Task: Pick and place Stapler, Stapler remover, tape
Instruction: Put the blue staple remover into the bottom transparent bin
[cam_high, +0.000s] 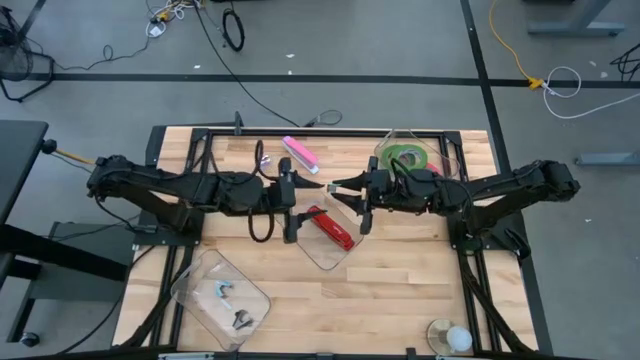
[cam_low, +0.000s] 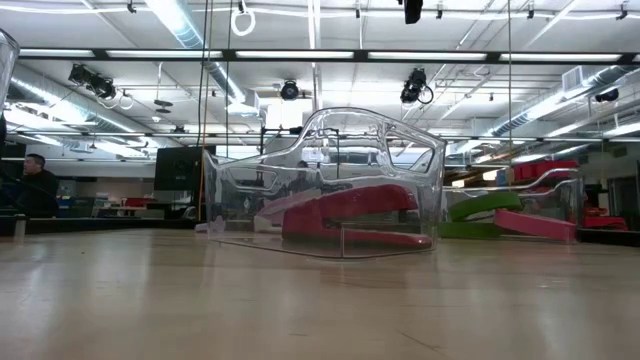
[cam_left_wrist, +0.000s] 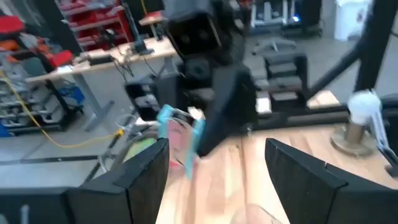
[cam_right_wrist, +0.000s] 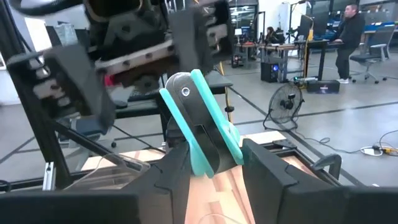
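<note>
The red stapler (cam_high: 332, 228) lies on its base in a clear tub (cam_low: 330, 180) at mid-table. Above and just beyond it my right gripper (cam_right_wrist: 211, 168) is shut on the teal-and-black stapler remover (cam_right_wrist: 198, 124), held up in the air. My left gripper (cam_left_wrist: 214, 171) faces it from the table's left, open, with nothing between its fingers. In the left wrist view the remover (cam_left_wrist: 180, 134) shows a little ahead of those fingers. A green ring of tape (cam_high: 408, 157) lies in another clear tub at the far right, and beside it in the low view lies a pink-red piece (cam_low: 540, 225). My right gripper pinches the stapler remover's lower end (cam_right_wrist: 208, 160) between its two fingers. The fingers come in level from the table's right. The remover stands up tilted beyond the fingertips, its riveted end (cam_right_wrist: 184, 92) uppermost, lifted clear of the table and the tubs.
A pink oblong thing (cam_high: 300, 154) lies at the far side. A clear tub (cam_high: 222, 296) with small items sits at the near left. A small round stand (cam_high: 449, 337) is at the near right corner. People stand in the room beyond.
</note>
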